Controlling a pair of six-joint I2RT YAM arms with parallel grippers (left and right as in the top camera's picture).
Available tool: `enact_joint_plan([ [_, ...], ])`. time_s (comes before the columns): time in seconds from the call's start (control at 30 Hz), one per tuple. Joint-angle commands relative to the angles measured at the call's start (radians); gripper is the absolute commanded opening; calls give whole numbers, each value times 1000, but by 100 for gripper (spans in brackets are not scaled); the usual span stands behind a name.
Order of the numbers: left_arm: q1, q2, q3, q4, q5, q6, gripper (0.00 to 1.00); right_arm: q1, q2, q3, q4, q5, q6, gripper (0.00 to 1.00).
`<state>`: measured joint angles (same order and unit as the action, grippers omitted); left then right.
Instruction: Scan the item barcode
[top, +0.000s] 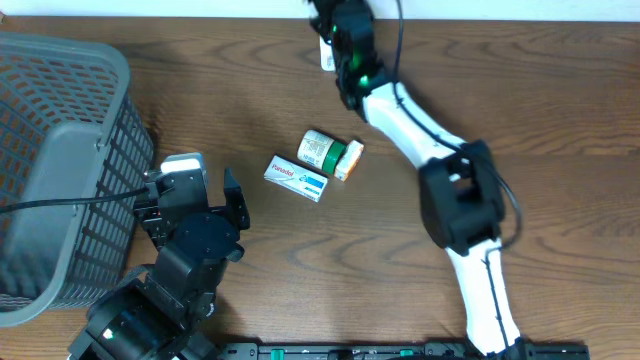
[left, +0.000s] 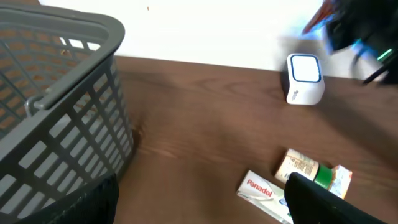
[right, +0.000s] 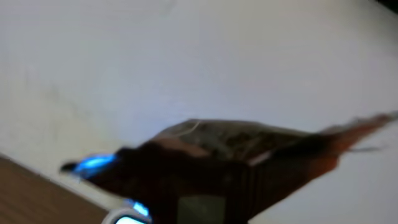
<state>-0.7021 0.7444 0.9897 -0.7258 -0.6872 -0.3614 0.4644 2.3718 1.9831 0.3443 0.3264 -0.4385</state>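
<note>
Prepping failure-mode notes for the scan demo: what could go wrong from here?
1. The right gripper, shut at the scanner, shows only as a smear in its wrist view: a fast pass could miss the read or bump the scanner.
2. Panadol box, green-white pack and orange box lie bunched; the open left gripper might drag neighbours.

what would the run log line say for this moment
left tool open, empty, beside basket | right tool shut, up by scanner, load unclear | panadol box, green pack, orange pack mid-table
</note>
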Motion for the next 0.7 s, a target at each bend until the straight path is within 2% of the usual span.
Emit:
enact_joint_plan([
  [0.0,1,-1,5,0,-20,10,86,-39,-167,12,-147,39,-19,1],
  [0.23,1,-1,5,0,-20,10,86,-175,-334,12,-756,69,-18,1],
  [0.27,1,-1,5,0,-20,10,86,-230,-343,12,-915,69,-6,1],
  [0.4,1,-1,5,0,-20,10,86,-364,-330,11,-1173,74,17,1],
  [0.5,1,-1,5,0,-20,10,86,-513,-294,4,-1277,77,41,1],
  [0.67,1,-1,5,0,-20,10,86,-717,-257,-60,-1208,90,110,1],
])
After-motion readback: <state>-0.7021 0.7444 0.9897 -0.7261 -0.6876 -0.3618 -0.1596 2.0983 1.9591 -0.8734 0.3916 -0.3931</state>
